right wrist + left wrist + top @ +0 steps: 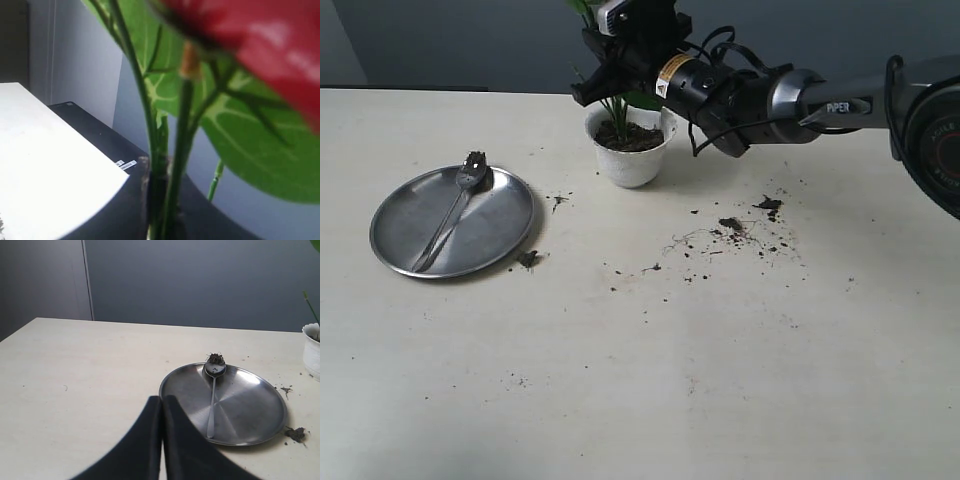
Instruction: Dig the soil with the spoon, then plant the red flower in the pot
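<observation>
- Right gripper [612,85]: reaches in over the pot from the right of the exterior view, its jaws closed around the green stems of the red flower [260,45]; the right wrist view shows the stems pinched between the dark fingers [125,210].
- Left gripper [162,440]: jaws pressed together and holding nothing, held back from the steel plate, out of the exterior view's frame.
- Steel plate [405,215]: round, at the left of the table, well apart from the pot.
- Red flower: stems run upright, straight down from the right gripper into the pot; blooms are out of the exterior view's frame.
- Pot [631,160]: white, directly below the right gripper, holding dark soil [638,138] in which the stem bases appear to stand.
- Spoon [450,215]: lies on the plate, bowl toward the far rim with a clump of earth on it; long axis points toward the left gripper, the nearer arm.
- Judgement: planting seems nearly complete; release probably depends on the stems standing vertical in the soil.
</observation>
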Motion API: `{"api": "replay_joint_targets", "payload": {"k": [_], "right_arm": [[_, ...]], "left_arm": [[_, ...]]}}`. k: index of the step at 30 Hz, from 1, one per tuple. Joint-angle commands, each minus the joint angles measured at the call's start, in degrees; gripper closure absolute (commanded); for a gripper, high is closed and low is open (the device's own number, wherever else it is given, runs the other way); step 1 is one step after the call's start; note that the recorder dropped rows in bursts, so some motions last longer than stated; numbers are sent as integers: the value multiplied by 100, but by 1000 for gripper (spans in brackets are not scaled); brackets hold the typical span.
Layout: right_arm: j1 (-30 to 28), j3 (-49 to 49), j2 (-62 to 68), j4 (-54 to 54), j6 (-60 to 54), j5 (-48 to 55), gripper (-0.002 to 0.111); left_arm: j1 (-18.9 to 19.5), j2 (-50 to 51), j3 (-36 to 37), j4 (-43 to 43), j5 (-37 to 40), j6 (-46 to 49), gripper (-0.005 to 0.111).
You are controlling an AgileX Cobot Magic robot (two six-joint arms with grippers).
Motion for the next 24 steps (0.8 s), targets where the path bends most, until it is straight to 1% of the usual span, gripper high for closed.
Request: {"api": "replay_joint_targets", "payload": {"k": [1, 11, 13, 16, 18, 20, 22, 24], "right_arm": [[8, 240, 418, -211, 42, 1416, 109], [8, 240, 416, -211, 42, 1582, 109], [8, 240, 405, -211, 42, 1583, 107], [8, 240, 350, -211, 42, 1583, 96], [8, 240, 314, -211, 42, 1583, 86], [8, 240, 280, -211, 42, 1583, 77], [8, 240, 259, -211, 42, 1583, 72], [8, 240, 235, -211, 42, 1583, 68]], "left_arm": [[4, -23, 21, -18, -27, -37, 106], [4, -23, 21, -18, -27, -37, 106], [4, -23, 21, -18, -27, -37, 106], [4, -23, 21, -18, -27, -37, 106], [4, -23, 21, -18, -27, -37, 106], [4, -23, 21, -18, -27, -37, 106], [4, -23, 21, -18, -27, -37, 106], [4, -23, 21, -18, -27, -37, 106]]}}
